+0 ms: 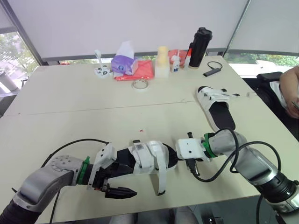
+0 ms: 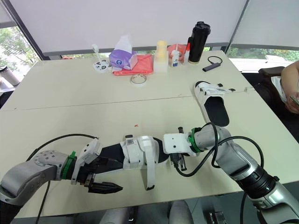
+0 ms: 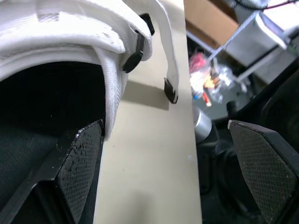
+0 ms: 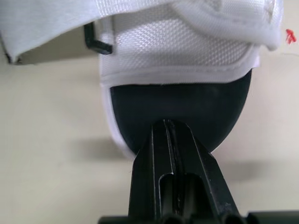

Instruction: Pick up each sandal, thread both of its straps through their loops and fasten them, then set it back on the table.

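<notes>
Two grippers are bracketing the near sandal (image 1: 147,158), one at each end. Of them, the right gripper (image 4: 170,125) is sitting with its fingers pressed together, the tip touching the black toe of the sole. I am not seeing anything pinched between them, so I am reading it as closed and merely resting there. From it the sandal is running out toward 9 o'clock in the head views.

Opposite, the left gripper (image 1: 117,181) is standing wide open. One finger (image 3: 79,172) is lying against the heel edge of the sole, and the other is hanging clear on the 6 o'clock side. From this gripper the sandal is lying toward 3 o'clock. Its long axis is therefore running 9-to-3, flat on the table (image 1: 70,116).

Outward from there, a loose strap (image 1: 161,179) is trailing from the white upper toward 6 o'clock, its dark tip resting on the table near the front edge. A black loop (image 3: 135,51) is sitting at the side of the upper, close to where the strap leaves it.

Judging by this, the open left gripper is the nearer one to the strap tip, at about 9 o'clock from it, while the right is placed to steady the toe.

Farther off, the second sandal (image 1: 217,107) is lying at about 1 o'clock from the right gripper, well apart, its axis running 11-to-5.
</notes>
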Action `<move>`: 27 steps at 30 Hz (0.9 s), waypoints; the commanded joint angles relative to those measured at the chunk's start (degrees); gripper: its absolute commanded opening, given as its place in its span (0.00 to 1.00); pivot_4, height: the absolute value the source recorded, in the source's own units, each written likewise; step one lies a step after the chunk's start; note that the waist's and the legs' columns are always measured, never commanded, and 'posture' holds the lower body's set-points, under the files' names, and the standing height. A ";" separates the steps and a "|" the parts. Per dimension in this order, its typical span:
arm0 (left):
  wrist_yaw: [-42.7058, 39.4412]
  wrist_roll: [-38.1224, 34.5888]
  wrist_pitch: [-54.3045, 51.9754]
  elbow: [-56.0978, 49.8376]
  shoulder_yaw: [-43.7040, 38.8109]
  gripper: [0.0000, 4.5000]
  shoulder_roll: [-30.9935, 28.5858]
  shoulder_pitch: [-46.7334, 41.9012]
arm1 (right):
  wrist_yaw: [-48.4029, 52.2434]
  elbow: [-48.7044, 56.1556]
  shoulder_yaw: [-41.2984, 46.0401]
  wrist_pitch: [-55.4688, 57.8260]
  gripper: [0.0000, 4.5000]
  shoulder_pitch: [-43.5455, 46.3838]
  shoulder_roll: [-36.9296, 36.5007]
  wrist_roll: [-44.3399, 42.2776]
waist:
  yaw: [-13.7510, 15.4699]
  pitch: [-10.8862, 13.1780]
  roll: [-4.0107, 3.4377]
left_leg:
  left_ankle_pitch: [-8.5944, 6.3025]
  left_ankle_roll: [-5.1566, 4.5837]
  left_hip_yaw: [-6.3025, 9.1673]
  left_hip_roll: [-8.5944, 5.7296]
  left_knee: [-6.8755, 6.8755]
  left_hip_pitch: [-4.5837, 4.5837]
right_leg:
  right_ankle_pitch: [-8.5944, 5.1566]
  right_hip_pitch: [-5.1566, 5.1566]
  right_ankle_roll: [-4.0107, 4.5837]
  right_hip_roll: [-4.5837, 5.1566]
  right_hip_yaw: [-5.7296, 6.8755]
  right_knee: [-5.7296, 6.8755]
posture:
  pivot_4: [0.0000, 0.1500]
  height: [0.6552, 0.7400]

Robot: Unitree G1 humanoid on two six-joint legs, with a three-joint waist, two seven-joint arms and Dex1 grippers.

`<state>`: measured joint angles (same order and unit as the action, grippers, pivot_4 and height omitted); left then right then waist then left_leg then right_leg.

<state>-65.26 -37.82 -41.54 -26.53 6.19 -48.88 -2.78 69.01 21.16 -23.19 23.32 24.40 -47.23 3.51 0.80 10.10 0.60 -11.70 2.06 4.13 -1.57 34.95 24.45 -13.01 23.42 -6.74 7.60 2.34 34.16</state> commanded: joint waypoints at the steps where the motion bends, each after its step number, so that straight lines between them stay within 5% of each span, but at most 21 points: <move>1: -0.40 2.18 1.54 3.41 -0.57 0.99 -1.04 -2.07 | 1.91 -1.85 -1.42 -0.23 0.00 -0.99 -0.72 -0.25 | 0.03 0.00 0.00 | 0.00 0.00 0.00 0.00 0.00 0.00 | 0.00 0.00 0.00 -0.02 0.00 0.01 | 1.00 1.00; 10: -1.69 -2.80 -1.88 2.18 -5.70 0.99 -2.80 -2.85 | 2.51 -3.19 -4.09 -2.50 0.00 0.88 1.73 1.04 | -0.66 0.01 0.02 | -0.03 0.03 0.01 -0.02 0.02 -0.02 | -0.06 0.04 -0.11 -0.14 0.01 0.08 | 1.00 1.00; 20: 3.31 -28.28 -18.96 -8.48 -12.97 0.99 -4.37 -0.68 | 3.93 -0.40 -3.27 -2.09 0.00 1.71 1.04 0.04 | -0.53 0.03 0.01 | -0.09 0.09 0.14 0.25 0.08 -0.03 | 0.00 0.04 0.02 -0.52 0.00 0.16 | 1.00 1.00; 27: 12.67 -23.85 -19.45 -13.52 -6.30 0.99 -2.68 2.61 | 3.57 -0.58 -3.82 -1.65 0.00 2.18 2.09 0.29 | -0.38 0.02 0.00 | -0.09 0.09 0.13 0.25 0.10 -0.05 | 0.02 0.01 0.05 -0.55 -0.02 0.16 | 1.00 1.00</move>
<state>-54.38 -63.33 -61.74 -38.08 -1.98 -52.26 -0.72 71.70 19.64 -25.32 21.18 26.94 -45.66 3.86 0.42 10.12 0.60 -11.79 2.16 4.24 -1.32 35.05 24.39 -12.99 23.42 -6.68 7.05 2.30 34.32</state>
